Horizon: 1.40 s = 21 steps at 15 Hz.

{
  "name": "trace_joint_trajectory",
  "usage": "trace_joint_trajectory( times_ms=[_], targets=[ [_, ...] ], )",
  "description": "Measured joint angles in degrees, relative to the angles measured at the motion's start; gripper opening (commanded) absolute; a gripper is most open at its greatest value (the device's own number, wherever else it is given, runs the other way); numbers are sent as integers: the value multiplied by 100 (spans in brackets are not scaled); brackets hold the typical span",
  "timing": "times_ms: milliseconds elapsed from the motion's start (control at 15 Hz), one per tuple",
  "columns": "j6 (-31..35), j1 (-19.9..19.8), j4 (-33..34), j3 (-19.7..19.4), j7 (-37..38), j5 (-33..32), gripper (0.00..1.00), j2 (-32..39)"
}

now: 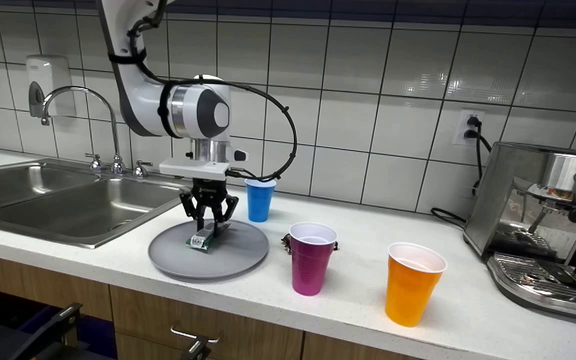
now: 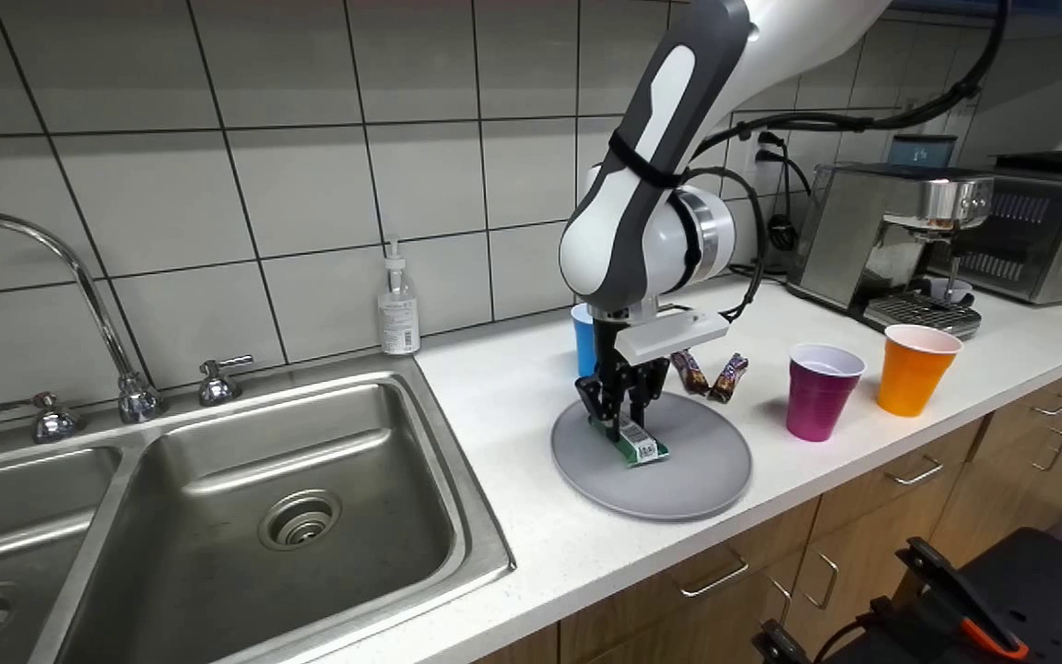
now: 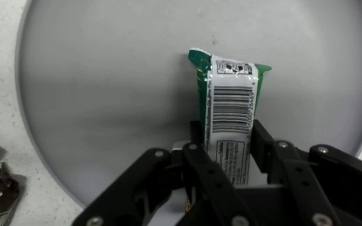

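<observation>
From where I stand, the pincer (image 1: 209, 228) points straight down and is clenched on a green-and-white wrapped bar (image 3: 231, 106), squeezing its two long edges. That seems the sensible hold: the packet is slim, so pinching across its width lets both sides bear evenly, while the barcode end juts clear. The bar is over the grey plate (image 1: 243, 252), well inside the rim; whether it rests there or hangs just above, I can't quite make out. On the white surface (image 1: 353, 305), a blue cup (image 1: 260, 202), a magenta cup (image 1: 310, 265) and an orange cup (image 1: 412, 292) stand upright off the plate, leaving the pincer room. Two dark-wrapped sweets (image 2: 730, 378) lie near the plate.
</observation>
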Motion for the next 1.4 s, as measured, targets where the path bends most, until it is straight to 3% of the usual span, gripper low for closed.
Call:
trace_joint_trajectory(
  times_ms=[667,1400],
  targets=[
    [-248,119,534,166,172,52,15,-21],
    [-807,747,1464,275,889,73,15,391]
  ],
)
